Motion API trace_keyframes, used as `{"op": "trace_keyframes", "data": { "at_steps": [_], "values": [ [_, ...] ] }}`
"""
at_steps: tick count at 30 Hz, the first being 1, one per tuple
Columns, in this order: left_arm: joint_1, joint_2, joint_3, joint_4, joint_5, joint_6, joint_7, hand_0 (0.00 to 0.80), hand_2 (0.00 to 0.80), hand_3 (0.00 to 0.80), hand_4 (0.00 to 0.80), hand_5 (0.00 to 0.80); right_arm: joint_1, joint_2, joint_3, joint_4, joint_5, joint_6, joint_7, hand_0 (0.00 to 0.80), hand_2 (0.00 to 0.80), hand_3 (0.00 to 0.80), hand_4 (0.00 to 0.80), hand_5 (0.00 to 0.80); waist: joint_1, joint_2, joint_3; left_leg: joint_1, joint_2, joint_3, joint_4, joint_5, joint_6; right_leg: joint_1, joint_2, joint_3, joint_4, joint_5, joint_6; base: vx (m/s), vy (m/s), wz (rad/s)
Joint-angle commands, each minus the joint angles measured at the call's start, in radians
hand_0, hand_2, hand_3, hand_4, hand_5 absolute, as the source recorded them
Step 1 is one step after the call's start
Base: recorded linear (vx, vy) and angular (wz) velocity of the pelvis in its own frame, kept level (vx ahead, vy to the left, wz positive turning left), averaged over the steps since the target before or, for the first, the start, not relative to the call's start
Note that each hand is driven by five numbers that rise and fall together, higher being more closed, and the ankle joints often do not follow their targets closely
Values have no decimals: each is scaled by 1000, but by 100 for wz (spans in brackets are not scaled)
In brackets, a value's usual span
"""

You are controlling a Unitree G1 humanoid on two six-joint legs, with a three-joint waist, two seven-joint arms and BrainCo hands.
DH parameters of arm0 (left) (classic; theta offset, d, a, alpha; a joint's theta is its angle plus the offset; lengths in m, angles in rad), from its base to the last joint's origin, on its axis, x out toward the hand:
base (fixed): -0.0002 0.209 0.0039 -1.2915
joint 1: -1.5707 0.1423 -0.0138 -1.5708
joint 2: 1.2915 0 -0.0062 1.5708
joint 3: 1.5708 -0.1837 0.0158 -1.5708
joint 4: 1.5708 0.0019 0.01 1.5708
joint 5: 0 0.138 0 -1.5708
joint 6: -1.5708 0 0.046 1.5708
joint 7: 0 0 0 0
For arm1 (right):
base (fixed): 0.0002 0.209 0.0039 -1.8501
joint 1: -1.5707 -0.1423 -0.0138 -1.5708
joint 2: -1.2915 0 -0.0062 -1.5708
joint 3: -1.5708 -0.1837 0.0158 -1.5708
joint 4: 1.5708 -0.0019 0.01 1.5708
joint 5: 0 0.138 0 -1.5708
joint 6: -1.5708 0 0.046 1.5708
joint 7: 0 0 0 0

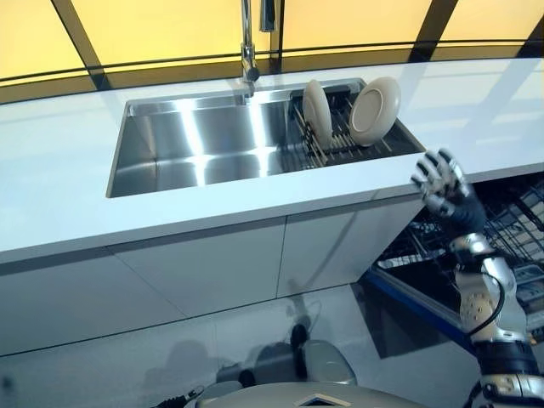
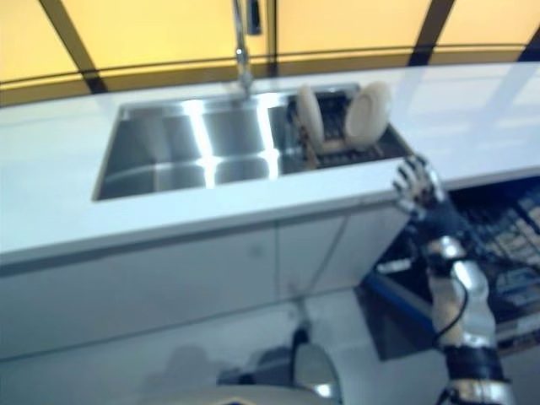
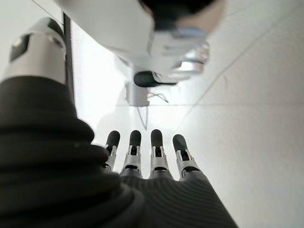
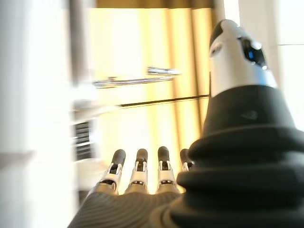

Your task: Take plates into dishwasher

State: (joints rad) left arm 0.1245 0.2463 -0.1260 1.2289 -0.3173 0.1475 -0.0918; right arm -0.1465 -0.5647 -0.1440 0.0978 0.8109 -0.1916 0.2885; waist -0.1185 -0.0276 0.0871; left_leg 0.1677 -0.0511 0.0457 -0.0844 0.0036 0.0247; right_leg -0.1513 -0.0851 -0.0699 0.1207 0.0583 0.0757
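the task looks to be at its beginning: both round cream ceramic plates stand on edge in the dark wire drying rack (image 1: 340, 140) at the right end of the stainless steel sink (image 1: 195, 144). the left cream plate (image 1: 316, 112) is at about 12 o'clock in the head view, the right cream plate (image 1: 375, 110) just beside it toward 1 o'clock, leaning on the rack's far side. none is yet in the dishwasher, so both must be taken out and carried over

the right hand (image 1: 442, 180) is raised at 3 o'clock, near the front edge of the white bench (image 1: 68, 178), apart from the plates; its fingers are straight and spread, holding nothing. the left hand (image 3: 152, 156) shows only in its own wrist view, fingers straight and side by side, also empty, with a white surface past them

the open dishwasher with its dark wire basket (image 1: 510, 221) is at 4 o'clock, under the bench, its door down. the chrome tap (image 1: 248, 51) stands at 12 o'clock behind the sink, near the left plate. i judge that the bench edge and the sink wall lie between the hand and the plates, so the hand must go over them
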Motion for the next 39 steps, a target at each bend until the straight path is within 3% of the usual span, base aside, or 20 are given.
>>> {"op": "trace_keyframes", "data": {
  "at_steps": [1,5,12,15,18,24,27,30,31,32,35,39],
  "values": [
    [-75,1,-10,38,59,-12,-9,0,0,0,0,0,-180,-66,-42,-57,103,-97,-57,0,0,0,0,0,16,-9,-31,43,-6,-87,73,-125,12,50,11,2,-45,55,16,99,-74,24],
    [-88,23,-35,49,42,-12,-3,0,0,0,0,0,-305,-120,-42,-23,123,-104,-158,0,0,0,0,0,35,-15,-36,50,1,-96,66,-127,9,53,-2,-7,-29,53,28,98,-68,4],
    [-98,61,-48,51,30,-1,9,0,0,0,0,0,-405,-248,-40,138,62,-2,-359,0,0,0,0,0,54,-25,-25,61,36,-34,53,-123,-11,50,-49,-91,-15,61,52,91,-90,2],
    [-80,74,-31,55,14,-4,18,0,0,0,0,0,-458,-261,-5,218,74,25,-394,0,0,0,0,0,83,-25,-19,68,48,22,48,-117,-25,62,-88,-196,-16,73,66,50,-124,-21],
    [-68,87,-17,63,10,-5,24,0,0,0,0,0,-526,-253,48,277,57,44,-409,0,0,0,0,0,109,-12,-16,66,66,66,54,-107,-36,83,-97,-259,-5,44,56,39,-136,-71],
    [-69,82,-1,73,2,1,27,0,0,0,0,0,-598,-265,138,298,28,99,-399,0,0,0,0,0,108,-20,-32,52,87,47,143,-113,-67,113,-34,-226,-34,-6,-11,65,-95,-18],
    [-82,55,-8,67,0,-5,22,0,0,0,0,0,-604,-268,176,267,-3,116,-405,0,0,0,0,0,119,-31,-17,-69,103,33,372,23,-110,158,-8,-214,-50,-34,-59,51,-52,-21],
    [-87,38,-22,33,0,10,22,0,0,0,0,0,-578,-256,188,237,-19,110,-414,0,0,0,0,0,153,-29,14,-201,72,27,360,55,-106,211,9,-166,-64,-54,-56,127,32,-43],
    [-84,30,-30,17,2,14,20,0,0,0,0,0,-581,-233,204,240,-54,106,-422,0,0,0,0,0,175,-18,32,-250,92,68,250,90,-110,251,25,-142,-83,-64,-46,169,83,-65],
    [-84,27,-25,11,21,18,17,0,0,0,0,0,-583,-224,216,241,-48,106,-424,0,0,0,0,0,187,-20,42,-274,108,77,250,121,-116,269,22,-132,-88,-68,-46,152,70,-51],
    [-94,27,-48,0,-7,24,28,0,0,0,0,0,-574,-209,221,229,-49,116,-415,0,0,0,0,0,188,-30,32,-235,74,68,180,59,-88,277,15,-123,-116,-57,-34,71,41,-22],
    [-104,25,-57,5,-22,31,39,0,0,0,0,0,-545,-216,199,216,-34,150,-367,0,0,0,0,0,170,-32,-9,-155,61,77,55,54,-73,278,13,-141,-170,-34,-18,91,88,-50]
  ]
}}
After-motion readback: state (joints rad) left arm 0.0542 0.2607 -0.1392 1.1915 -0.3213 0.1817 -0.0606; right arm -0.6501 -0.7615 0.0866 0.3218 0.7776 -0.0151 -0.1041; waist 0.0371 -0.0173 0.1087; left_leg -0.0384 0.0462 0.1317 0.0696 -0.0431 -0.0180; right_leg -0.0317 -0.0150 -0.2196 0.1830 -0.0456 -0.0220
